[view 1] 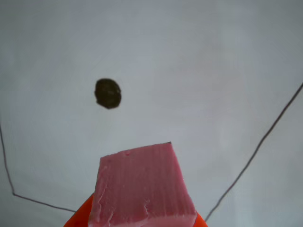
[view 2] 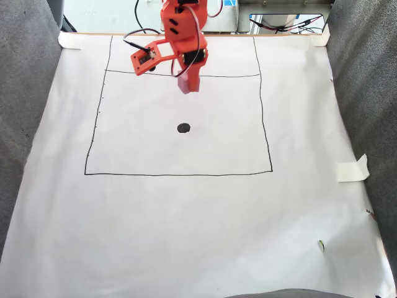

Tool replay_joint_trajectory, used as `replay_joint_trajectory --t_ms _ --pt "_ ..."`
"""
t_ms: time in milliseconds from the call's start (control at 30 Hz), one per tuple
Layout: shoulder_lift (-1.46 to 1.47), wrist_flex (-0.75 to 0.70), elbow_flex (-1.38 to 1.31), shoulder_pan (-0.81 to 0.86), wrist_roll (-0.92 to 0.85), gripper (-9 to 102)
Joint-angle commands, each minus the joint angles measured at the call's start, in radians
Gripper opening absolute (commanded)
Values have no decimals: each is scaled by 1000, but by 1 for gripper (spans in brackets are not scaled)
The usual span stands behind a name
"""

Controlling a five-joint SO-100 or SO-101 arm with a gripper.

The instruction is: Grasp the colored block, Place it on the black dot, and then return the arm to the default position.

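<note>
In the other view the colored block (view 1: 141, 187), a pink cube with ridged, dented faces, sits at the bottom centre, gripped between the arm's orange fingers (view 1: 78, 215). The gripper (view 1: 142, 222) is shut on it. The black dot (view 1: 108, 93) lies on the white paper beyond the block and a little to the left, apart from it. In the fixed view the orange arm (view 2: 180, 37) reaches down from the top edge. Its gripper (view 2: 188, 82) holds the colored block (view 2: 185, 87) above the paper, farther back than the black dot (view 2: 183, 128).
A thin drawn rectangle (view 2: 180, 174) frames the dot on the white paper (view 2: 186, 236). Grey fabric (view 2: 25, 93) borders both sides. A piece of tape (view 2: 352, 169) sticks up at the right edge, and cables (view 2: 285, 23) lie behind the arm's base.
</note>
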State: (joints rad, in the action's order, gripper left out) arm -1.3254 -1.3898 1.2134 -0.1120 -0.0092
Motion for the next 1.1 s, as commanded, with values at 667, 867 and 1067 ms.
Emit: replay_joint_trajectory --t_ms 667,867,1067 --pt "302 -120 -486 37 212 0" --pt "330 -109 -492 41 245 0" --pt "374 -91 -512 37 235 0"
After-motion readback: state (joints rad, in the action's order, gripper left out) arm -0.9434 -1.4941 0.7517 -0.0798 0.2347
